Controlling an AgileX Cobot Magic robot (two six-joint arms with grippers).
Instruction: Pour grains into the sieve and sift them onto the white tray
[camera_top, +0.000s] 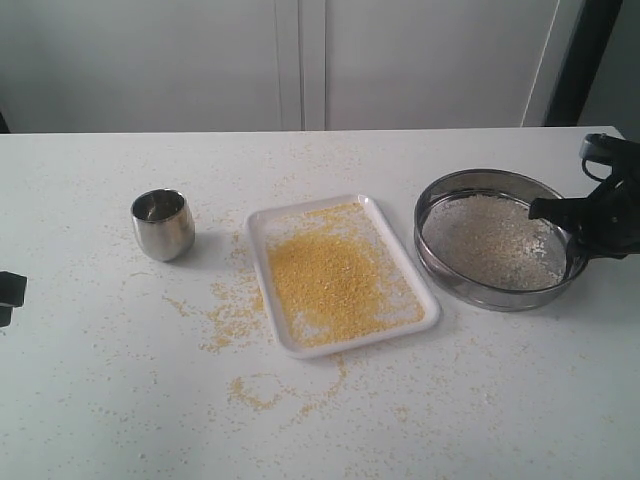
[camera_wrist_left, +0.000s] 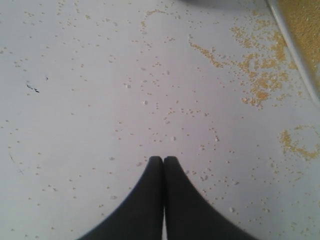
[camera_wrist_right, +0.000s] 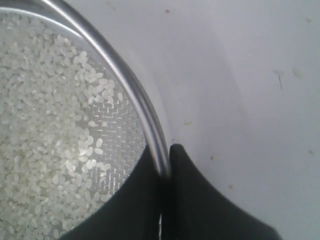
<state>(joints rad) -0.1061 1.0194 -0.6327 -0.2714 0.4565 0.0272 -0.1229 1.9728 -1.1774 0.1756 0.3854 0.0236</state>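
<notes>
Now, exterior: sieve (camera_top: 470, 290) sits just beside white tray (camera_top: 262, 225), at its 3 o'clock; tray's long axis runs 11 to 5; tray lies at 9 o'clock from right gripper (camera_top: 565, 220), the nearer arm.
Grains (camera_top: 335, 280): yellow meal on tray, pale bits in sieve.
Left wrist: left gripper (camera_wrist_left: 163, 159) pressed together, empty, above speckled table (camera_wrist_left: 100, 100).
Right wrist: right gripper (camera_wrist_right: 166, 160) clamped on sieve rim.

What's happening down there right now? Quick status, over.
Left gripper shut, empty, over table. Right gripper shut on sieve rim. Sieve beside white tray, pale grains inside; yellow meal on tray. Steel cup stands clear.
</notes>
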